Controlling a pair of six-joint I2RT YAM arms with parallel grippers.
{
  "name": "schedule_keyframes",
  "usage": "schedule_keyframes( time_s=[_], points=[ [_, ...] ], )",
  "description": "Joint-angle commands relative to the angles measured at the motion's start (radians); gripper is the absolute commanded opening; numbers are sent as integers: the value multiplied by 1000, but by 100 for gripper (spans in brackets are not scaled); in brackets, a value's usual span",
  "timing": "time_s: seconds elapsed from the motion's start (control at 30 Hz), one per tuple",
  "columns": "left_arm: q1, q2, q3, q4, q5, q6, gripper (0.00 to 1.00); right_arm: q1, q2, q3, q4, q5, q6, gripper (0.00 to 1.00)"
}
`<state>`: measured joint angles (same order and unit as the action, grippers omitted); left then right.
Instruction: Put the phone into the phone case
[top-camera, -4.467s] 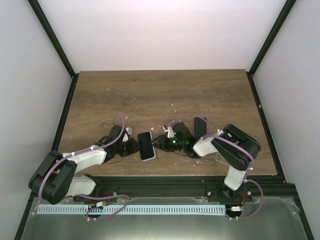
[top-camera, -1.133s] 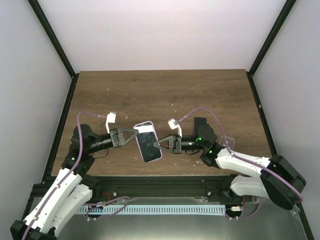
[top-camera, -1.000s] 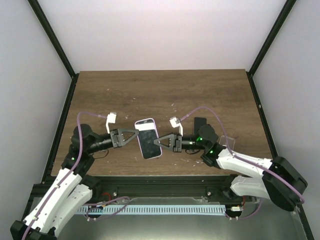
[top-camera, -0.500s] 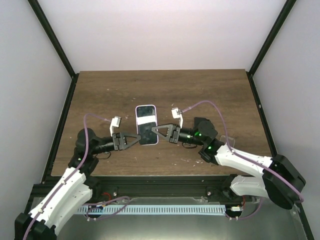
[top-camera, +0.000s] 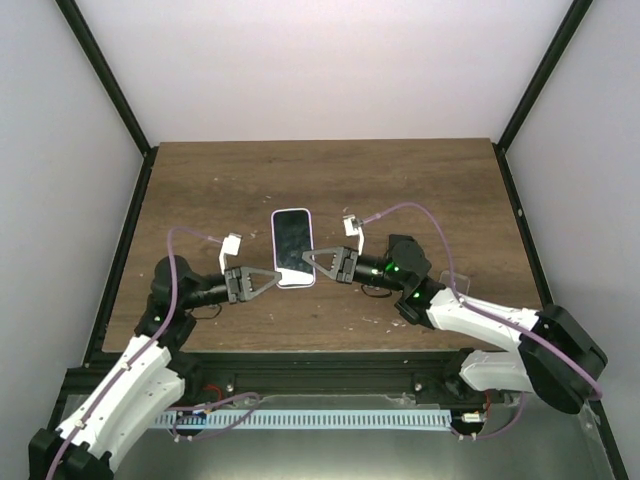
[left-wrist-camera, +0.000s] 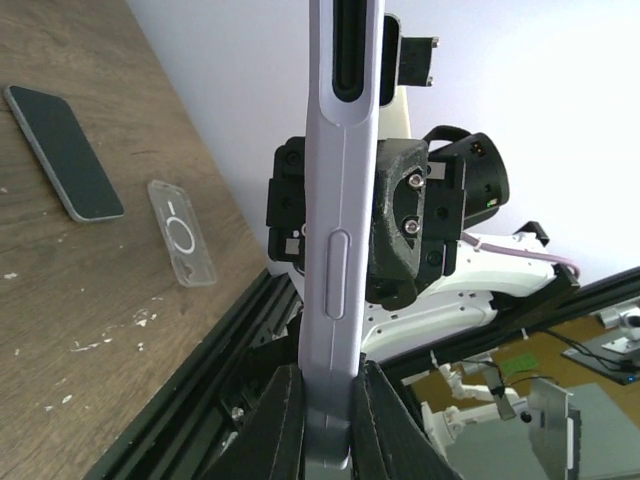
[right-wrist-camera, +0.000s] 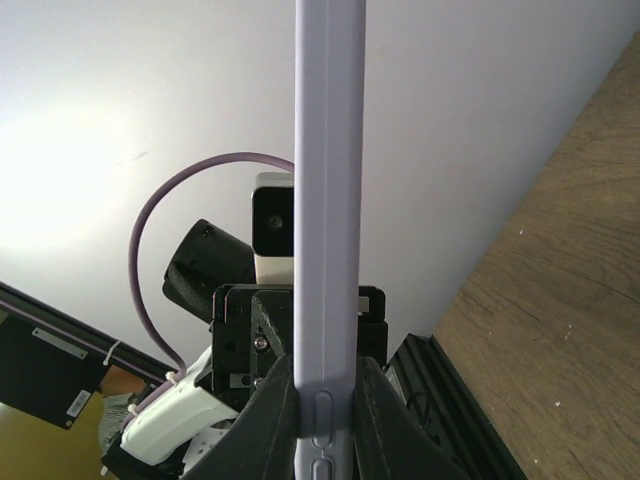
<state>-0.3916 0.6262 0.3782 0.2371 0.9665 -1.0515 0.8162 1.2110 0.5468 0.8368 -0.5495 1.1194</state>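
Two tight pinches on the purple phone (top-camera: 293, 243): left gripper (top-camera: 274, 278) squeezed on its near left corner, right gripper (top-camera: 306, 262) squeezed on its right edge, above the table (top-camera: 420, 180).

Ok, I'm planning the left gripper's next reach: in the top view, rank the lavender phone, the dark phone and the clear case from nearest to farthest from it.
1. Lavender phone: clamped in the left gripper itself.
2. Dark phone: lying flat, off to the right.
3. Clear case: farthest right, beyond the dark phone.
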Motion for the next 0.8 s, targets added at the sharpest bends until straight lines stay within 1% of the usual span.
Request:
schedule_keyframes(
  time_s=[0.0,0.07,0.2,0.3,0.33,0.37,0.4,0.47,0.5,0.53,0.6,0.63,0.77],
  points=[
    [-1,-3,58,-184,-36,74,0,8,-24,11,79,48,-50,5],
    [-1,0,94,-287,-67,137,0,8,-36,4,56,55,-58,7],
    [-1,9,136,-375,-92,199,0,8,-42,26,-20,50,-86,8],
    [-1,29,182,-461,-122,266,0,8,-43,37,-30,32,-102,3],
    [-1,33,193,-471,-123,271,3,10,-42,34,-26,26,-103,2],
    [-1,36,201,-476,-123,272,12,11,-42,33,-22,16,-106,1],
    [-1,36,206,-475,-124,264,25,11,-40,29,-15,5,-107,1],
    [-1,36,210,-449,-120,233,43,11,-40,17,1,-23,-108,1],
    [-1,35,206,-425,-114,213,48,12,-42,11,2,-37,-107,1],
    [-1,35,198,-391,-107,193,51,12,-46,5,2,-48,-108,1],
    [-1,39,174,-332,-108,165,52,13,-50,1,-4,-76,-112,1],
    [-1,46,162,-312,-110,161,51,15,-49,1,-6,-88,-114,1],
    [-2,83,144,-245,-99,145,38,23,-35,11,-33,-124,-124,4]
  ],
)
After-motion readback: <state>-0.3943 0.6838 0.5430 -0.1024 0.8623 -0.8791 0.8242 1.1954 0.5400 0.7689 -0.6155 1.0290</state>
